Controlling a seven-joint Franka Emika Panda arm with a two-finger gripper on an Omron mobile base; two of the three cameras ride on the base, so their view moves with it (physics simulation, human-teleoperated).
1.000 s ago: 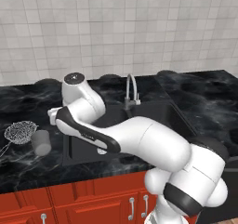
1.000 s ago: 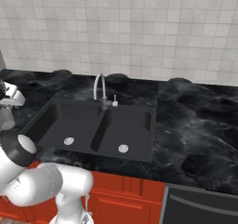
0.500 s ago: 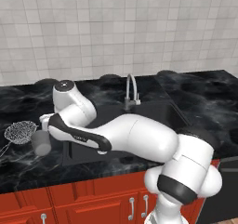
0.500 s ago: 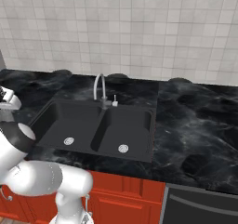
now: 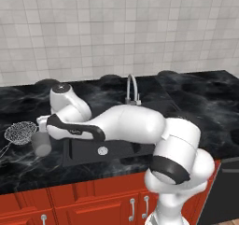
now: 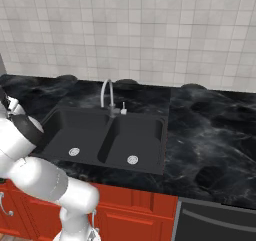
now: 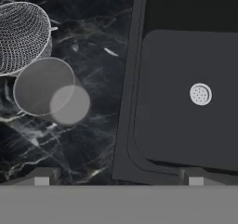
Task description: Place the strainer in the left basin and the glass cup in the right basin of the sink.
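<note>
In the hand view, the end effector is standing spread wide at the bottom edge, holding nothing, its fingertips sitting over the black desk and the sink rim. The strainer is lying at the upper left of that frame, its mesh bowl just beside the cup, which is standing on the desk below it. The left basin is filling the right of the frame, its drain showing. In the right base view, the right basin is sitting right of the faucet.
</note>
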